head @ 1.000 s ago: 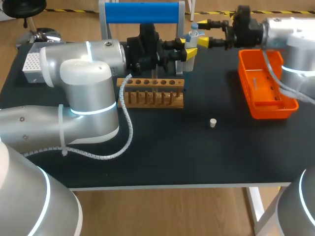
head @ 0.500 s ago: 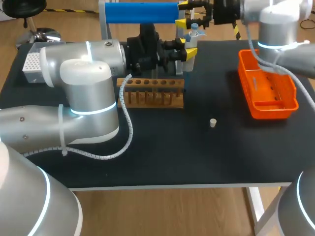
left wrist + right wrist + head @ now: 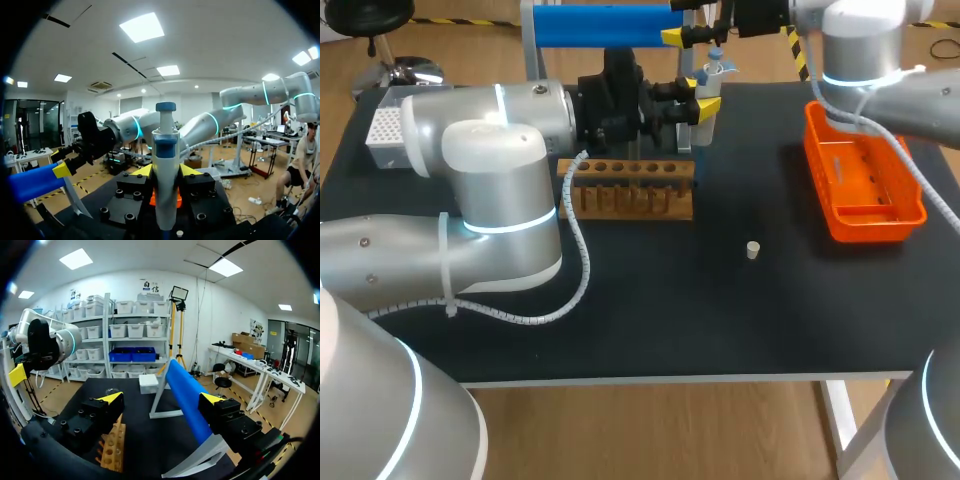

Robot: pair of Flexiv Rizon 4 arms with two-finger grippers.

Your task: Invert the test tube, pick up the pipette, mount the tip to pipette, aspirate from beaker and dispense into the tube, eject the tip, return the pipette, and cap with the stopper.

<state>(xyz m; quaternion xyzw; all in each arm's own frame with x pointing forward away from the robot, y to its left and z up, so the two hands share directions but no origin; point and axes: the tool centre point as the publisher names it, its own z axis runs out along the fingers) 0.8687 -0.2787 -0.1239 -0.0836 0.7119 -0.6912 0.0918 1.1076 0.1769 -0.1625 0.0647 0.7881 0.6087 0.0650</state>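
My left gripper (image 3: pixel 705 93) is behind the wooden tube rack (image 3: pixel 630 188), shut on the white and blue pipette (image 3: pixel 713 66). In the left wrist view the pipette (image 3: pixel 165 165) stands upright between that gripper's (image 3: pixel 165 171) yellow tips, plunger on top. My right gripper (image 3: pixel 685 25) is at the table's far edge, open and holding nothing, at the right end of the blue bar (image 3: pixel 610 25). In its own view the right gripper (image 3: pixel 162 400) has its fingers wide apart, with the blue bar (image 3: pixel 187 400) running between them. A small white stopper (image 3: pixel 752 250) lies on the table.
An orange tray (image 3: pixel 860 185) sits at the right. A white tip box (image 3: pixel 384 135) is at the far left, also seen beyond the bar as the tip box (image 3: pixel 149 382). The blue bar rests on a grey frame. The wooden rack (image 3: pixel 114 447) lies in front of the blue bar.
My right arm has swung from beside the pipette toward the back and left, ending at the blue bar, still open. The left arm and pipette have not moved.
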